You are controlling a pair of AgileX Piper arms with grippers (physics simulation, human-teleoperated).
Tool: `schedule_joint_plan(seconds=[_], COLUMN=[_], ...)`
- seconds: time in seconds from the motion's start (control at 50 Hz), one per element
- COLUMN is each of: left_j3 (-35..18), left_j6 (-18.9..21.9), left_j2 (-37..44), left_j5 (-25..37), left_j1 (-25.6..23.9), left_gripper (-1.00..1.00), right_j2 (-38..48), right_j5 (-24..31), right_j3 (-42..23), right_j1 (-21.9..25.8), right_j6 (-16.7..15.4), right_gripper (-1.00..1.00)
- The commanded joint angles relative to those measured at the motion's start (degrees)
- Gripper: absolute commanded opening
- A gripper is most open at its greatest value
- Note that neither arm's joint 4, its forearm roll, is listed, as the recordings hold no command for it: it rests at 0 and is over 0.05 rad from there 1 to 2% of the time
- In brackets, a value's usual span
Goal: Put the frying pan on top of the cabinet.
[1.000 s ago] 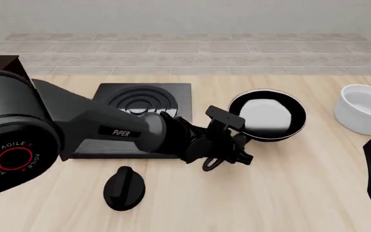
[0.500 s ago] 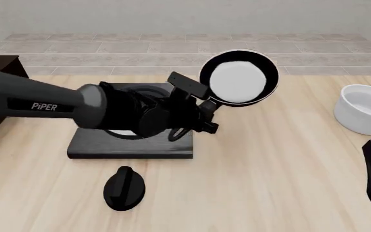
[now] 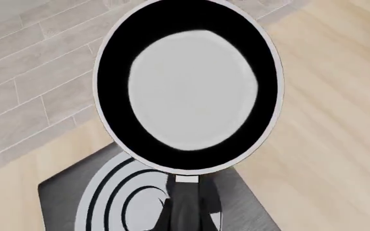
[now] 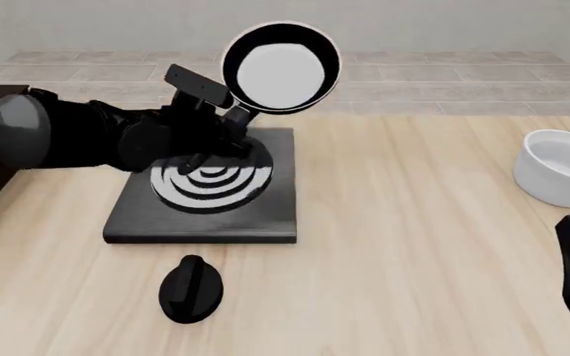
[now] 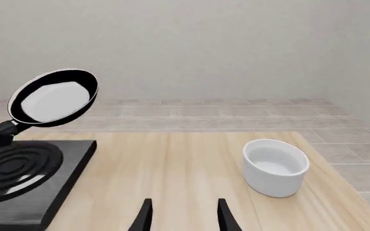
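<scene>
**Pan aloft, tipped toward the camera**

Now the left gripper point(image 4: 228, 127) is clamped on the handle of the round black frying pan point(image 4: 280, 67), held above the flat black square stove plate point(image 4: 205, 189). Its whitish inside faces the front camera, handle slanting down-left. The right gripper point(image 5: 183, 214) is parted, empty.

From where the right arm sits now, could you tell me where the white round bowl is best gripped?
Probably by its rim, from straight above with the right end effector: the white round bowl stands upright and open, so one finger can drop inside the wall, one outside. Its round sides look too wide to span.
</scene>
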Motion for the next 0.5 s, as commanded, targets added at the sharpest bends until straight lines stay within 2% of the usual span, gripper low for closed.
schedule_joint_plan(seconds=[0.02,0.44,0.5], left_j3=[0.21,1.61,1.09], left_j6=[2.64,2.83,1.80], left_j2=[-4.84,-10.98,-11.63], left_j5=[1.18,5.21,6.65], left_j1=[7.50,19.00,21.10], left_gripper=[-1.00,-1.00,-1.00], right_j2=[0.01,0.03,0.02], right_j5=[0.05,0.10,0.06], right_j3=[0.00,-0.02,-0.03], right_j1=[0.25,0.20,0.24], right_j6=[-0.16,-0.55,-0.60], right_gripper=[1.00,1.00,1.00])
